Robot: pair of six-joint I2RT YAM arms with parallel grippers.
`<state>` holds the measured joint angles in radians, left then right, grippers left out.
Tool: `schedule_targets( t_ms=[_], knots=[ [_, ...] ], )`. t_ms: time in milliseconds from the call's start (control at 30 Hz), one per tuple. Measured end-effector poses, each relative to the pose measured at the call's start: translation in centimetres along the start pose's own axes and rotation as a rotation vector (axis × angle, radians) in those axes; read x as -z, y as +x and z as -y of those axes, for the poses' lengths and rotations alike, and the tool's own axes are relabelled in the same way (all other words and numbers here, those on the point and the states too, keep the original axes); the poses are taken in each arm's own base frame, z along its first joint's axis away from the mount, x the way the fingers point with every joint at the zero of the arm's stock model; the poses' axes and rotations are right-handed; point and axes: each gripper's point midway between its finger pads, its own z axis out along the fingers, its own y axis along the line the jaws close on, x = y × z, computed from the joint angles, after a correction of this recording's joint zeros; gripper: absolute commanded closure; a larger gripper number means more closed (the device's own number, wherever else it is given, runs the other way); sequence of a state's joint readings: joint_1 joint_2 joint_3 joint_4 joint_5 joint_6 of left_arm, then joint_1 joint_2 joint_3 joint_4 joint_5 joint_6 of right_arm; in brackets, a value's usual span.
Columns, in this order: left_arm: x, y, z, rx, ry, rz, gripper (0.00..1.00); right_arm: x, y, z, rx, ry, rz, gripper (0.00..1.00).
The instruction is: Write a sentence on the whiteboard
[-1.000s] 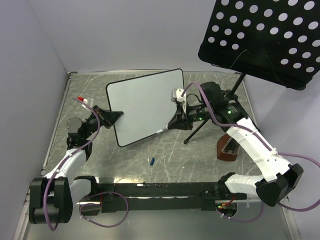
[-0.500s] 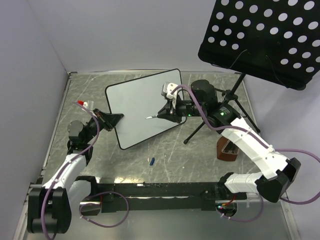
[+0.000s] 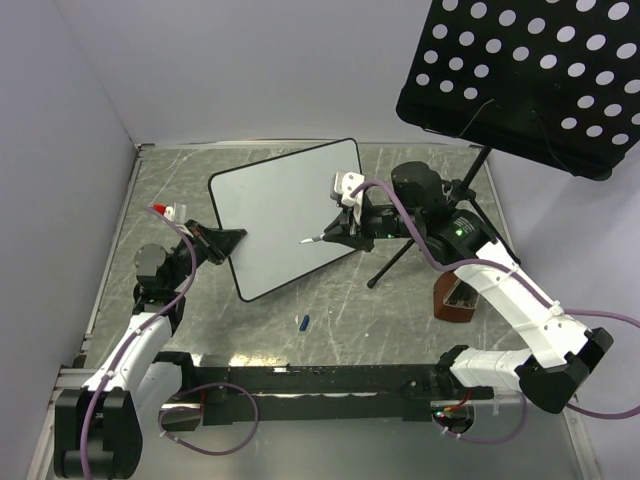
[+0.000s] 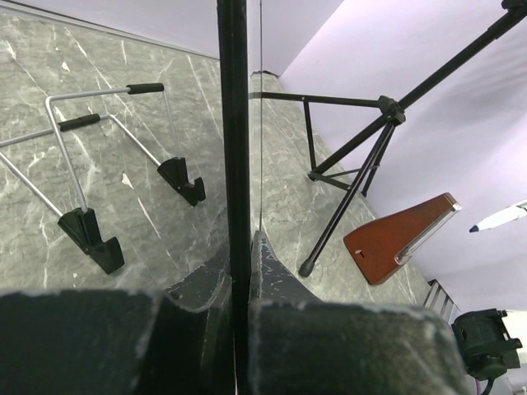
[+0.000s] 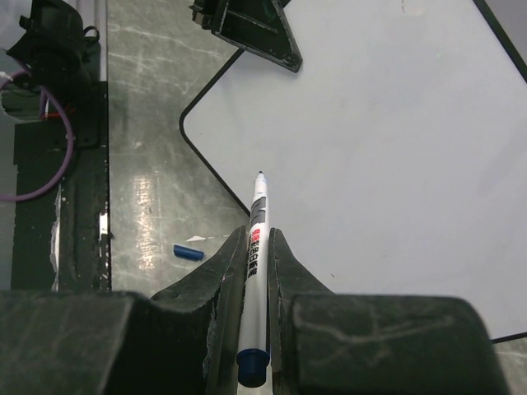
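Note:
The whiteboard [image 3: 285,205] is tilted over the table, and no sentence shows on its plain white face [image 5: 395,140]. My left gripper [image 3: 228,239] is shut on the board's left rim, seen edge-on as a black strip [image 4: 233,123] between the fingers [image 4: 239,257]. My right gripper [image 3: 337,228] is shut on a white marker [image 5: 257,239] with its blue end toward the wrist. The uncapped tip [image 3: 303,242] points over the board's lower part near the rim. I cannot tell if the tip touches the board.
A blue marker cap [image 3: 303,322] lies on the marble table below the board. The black perforated music-stand panel [image 3: 520,70] hangs at the upper right on a tripod [image 3: 400,255]. A brown wooden block [image 3: 452,298] lies by my right arm. A wire stand [image 4: 90,148] lies behind the board.
My right gripper carried the marker from beside the board's lower right edge to over its face, then drew back slightly. The left gripper and board barely moved.

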<state>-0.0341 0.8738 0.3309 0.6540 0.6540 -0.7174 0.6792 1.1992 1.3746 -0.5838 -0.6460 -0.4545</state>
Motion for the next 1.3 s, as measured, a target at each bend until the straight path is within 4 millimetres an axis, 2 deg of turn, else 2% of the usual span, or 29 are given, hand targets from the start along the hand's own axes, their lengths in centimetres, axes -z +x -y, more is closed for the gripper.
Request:
schedule_targets(
  t_ms=[1300],
  knots=[
    [-0.1,0.5,0.2,0.008,-0.012,0.003,0.99,-1.0,1.0,-0.1,-0.022,-0.037,-0.025,1.0]
  ],
)
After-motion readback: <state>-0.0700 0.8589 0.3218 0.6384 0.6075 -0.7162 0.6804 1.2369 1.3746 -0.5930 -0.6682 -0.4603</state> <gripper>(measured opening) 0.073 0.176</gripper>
